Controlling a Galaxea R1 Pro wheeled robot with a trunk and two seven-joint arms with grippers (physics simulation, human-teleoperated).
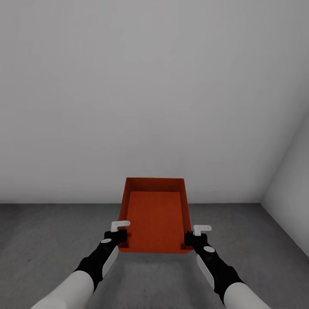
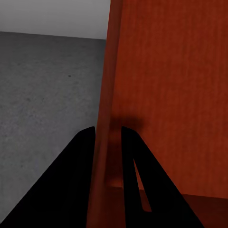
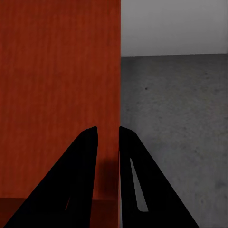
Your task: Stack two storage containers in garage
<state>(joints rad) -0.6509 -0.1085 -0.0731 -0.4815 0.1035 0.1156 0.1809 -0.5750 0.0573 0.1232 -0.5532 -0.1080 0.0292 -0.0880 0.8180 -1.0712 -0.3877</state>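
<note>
An orange-red open plastic box [image 1: 155, 216] with plain, slightly slanted walls and a flat bottom is held up in front of the robot, above the dark grey rough floor [image 1: 51, 231] and near a plain white wall [image 1: 150, 86]. Nothing is inside it. The left claw [image 1: 120, 235] pinches the box's left wall, one black finger [image 2: 71, 190] on each side of it. The right claw [image 1: 189, 238] pinches the right wall the same way, with a gap still showing between its fingers [image 3: 76, 185].
</note>
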